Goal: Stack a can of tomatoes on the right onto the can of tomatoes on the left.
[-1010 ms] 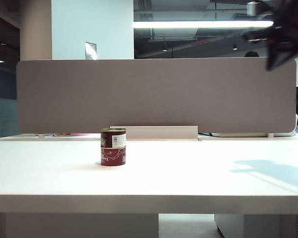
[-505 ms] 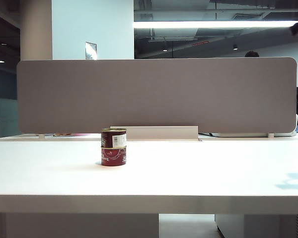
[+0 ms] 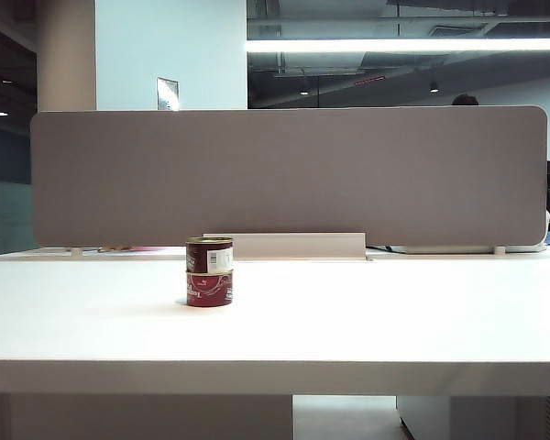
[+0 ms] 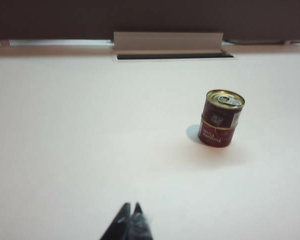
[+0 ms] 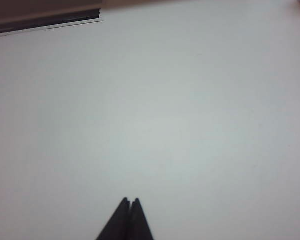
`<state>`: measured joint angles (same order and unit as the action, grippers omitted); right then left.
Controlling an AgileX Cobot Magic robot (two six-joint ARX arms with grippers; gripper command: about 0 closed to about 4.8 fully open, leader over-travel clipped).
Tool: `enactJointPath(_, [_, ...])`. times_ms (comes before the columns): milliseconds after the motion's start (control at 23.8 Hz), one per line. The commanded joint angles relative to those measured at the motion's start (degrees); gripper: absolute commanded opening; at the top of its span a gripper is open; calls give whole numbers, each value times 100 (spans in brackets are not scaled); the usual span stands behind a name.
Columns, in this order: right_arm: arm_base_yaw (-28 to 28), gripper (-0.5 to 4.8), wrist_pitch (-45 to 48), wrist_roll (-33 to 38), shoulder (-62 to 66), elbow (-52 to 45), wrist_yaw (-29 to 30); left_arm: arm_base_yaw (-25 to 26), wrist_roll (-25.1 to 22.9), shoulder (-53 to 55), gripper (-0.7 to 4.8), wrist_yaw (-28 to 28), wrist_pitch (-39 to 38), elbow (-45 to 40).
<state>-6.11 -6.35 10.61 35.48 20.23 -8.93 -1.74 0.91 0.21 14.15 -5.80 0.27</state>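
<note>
Two red tomato cans stand stacked on the white table, left of centre: the upper can (image 3: 209, 256) with a white label patch sits squarely on the lower can (image 3: 209, 289). The left wrist view shows the same stack, upper can (image 4: 221, 107) with its pull-tab lid on the lower can (image 4: 216, 135). My left gripper (image 4: 130, 205) is shut and empty, well short of the stack. My right gripper (image 5: 130, 200) is shut and empty over bare table, with just the edge of a can in its view. Neither arm appears in the exterior view.
A grey partition panel (image 3: 289, 174) runs along the table's far edge. A pale cable-tray flap (image 3: 289, 245) stands open behind the cans, also seen as the flap (image 4: 167, 42) in the left wrist view. The table's front edge (image 3: 275, 376) is close to the camera.
The right arm, seen at the upper right of the exterior view a second ago, has withdrawn out of that view and its shadow on the table is gone. The stacked cans have not moved.
</note>
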Motion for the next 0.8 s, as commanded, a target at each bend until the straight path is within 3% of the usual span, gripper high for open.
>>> enactJointPath(42, [0, -1, 94, 177, -367, -280, -15, 2, -2, 2, -6, 17, -94, 17])
enactJointPath(505, [0, -2, -205, 308, -1751, -1108, -15, 4, -4, 2, -6, -46, -63, 17])
enactJointPath(800, [0, -1, -699, 286, -2697, -1366, -17, 4, -4, 2, -6, -855, 216, 20])
